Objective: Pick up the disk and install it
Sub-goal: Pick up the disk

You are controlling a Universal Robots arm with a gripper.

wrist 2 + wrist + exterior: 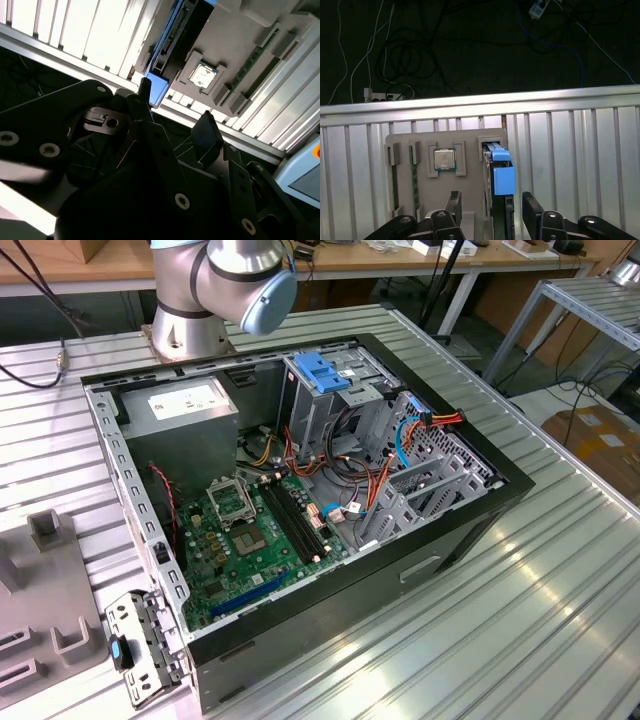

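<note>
Standing on edge in the grey holder (470, 141), the disk (503, 177) inside the gap of the spread-apart gripper (491, 200).

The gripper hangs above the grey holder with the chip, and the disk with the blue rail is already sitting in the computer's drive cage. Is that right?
Not quite. The disk is not in the drive cage: the first wrist view shows it standing on edge in a slot of the grey holder, beside the chip. The gripper does hang above that holder.
</note>
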